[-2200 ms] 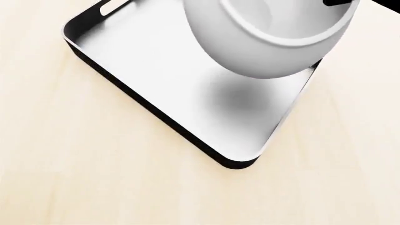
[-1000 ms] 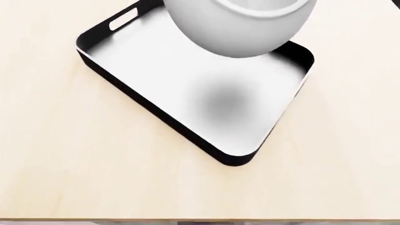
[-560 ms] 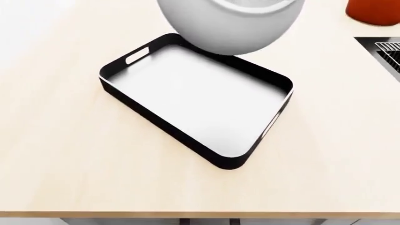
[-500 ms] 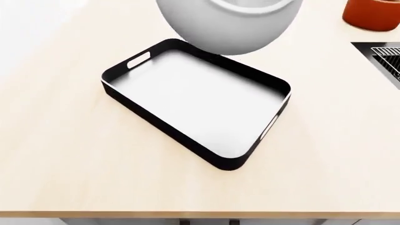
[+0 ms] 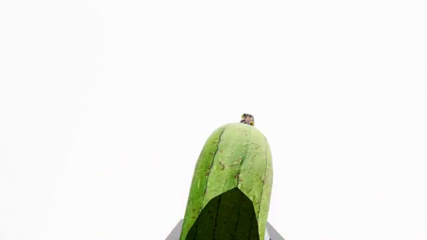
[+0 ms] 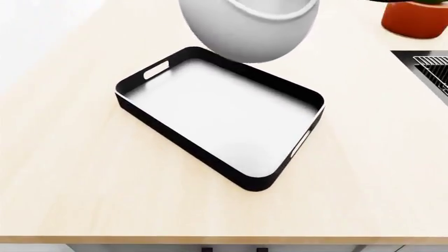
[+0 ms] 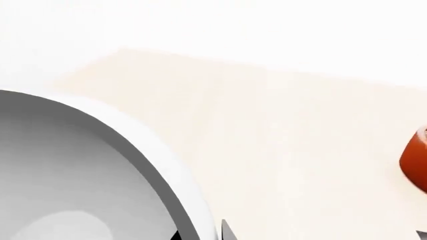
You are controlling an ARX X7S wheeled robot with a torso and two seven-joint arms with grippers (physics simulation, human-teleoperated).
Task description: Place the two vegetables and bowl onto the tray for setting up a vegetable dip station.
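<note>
Pale wood worktop (image 6: 84, 173) carries the tray (image 6: 133, 102), a terracotta pot (image 6: 413, 18) at two o'clock. The bowl (image 6: 245, 31) hangs above the tray's far edge; the right claw's state cannot be told. The left claw grips the cucumber (image 5: 230, 180).

Tray (image 6: 210, 155): glossy black outside, shiny grey inside. Bowl (image 6: 245, 29): smooth white. Counter (image 6: 84, 178): pale matt wood. Cucumber (image 5: 230, 180): streaked green skin.

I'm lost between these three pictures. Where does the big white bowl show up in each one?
Head view: the white bowl hangs at the top centre, above the far edge of the tray.
Right wrist view: its rim and inside fill the lower left corner.
Left wrist view: not in it; only a green vegetable shows.
Shared landmark: the orange plant pot, at the head view's top right and the right wrist view's right edge.
</note>
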